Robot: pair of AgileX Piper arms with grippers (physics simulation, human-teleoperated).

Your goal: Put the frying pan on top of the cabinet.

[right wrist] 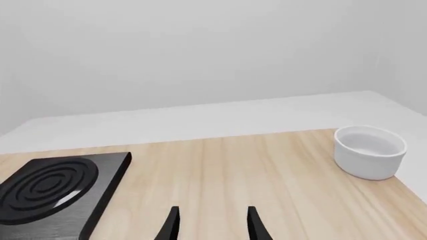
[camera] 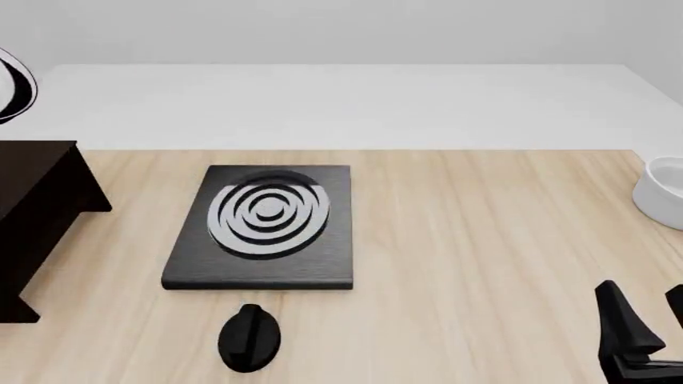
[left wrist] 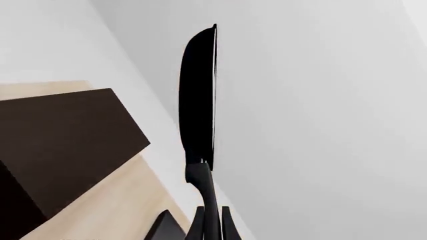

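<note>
The frying pan (left wrist: 199,100) shows edge-on in the left wrist view, black, with its long handle running back between my left gripper's fingers. My left gripper (left wrist: 212,214) is shut on that handle. In the front view only a sliver of the pan (camera: 13,86) shows at the far left edge, in the air above and behind the cabinet (camera: 32,204). The cabinet (left wrist: 60,135) is a dark brown box with a flat top, beside and below the pan. My right gripper (right wrist: 213,222) stands open with nothing in it, low over the table's near right (camera: 647,312).
A flat black stove plate (camera: 267,226) with grey rings lies mid-table, also in the right wrist view (right wrist: 53,187). A small black knob-like object (camera: 249,338) sits in front of it. A white bowl (right wrist: 369,150) stands at the table's right edge (camera: 667,192).
</note>
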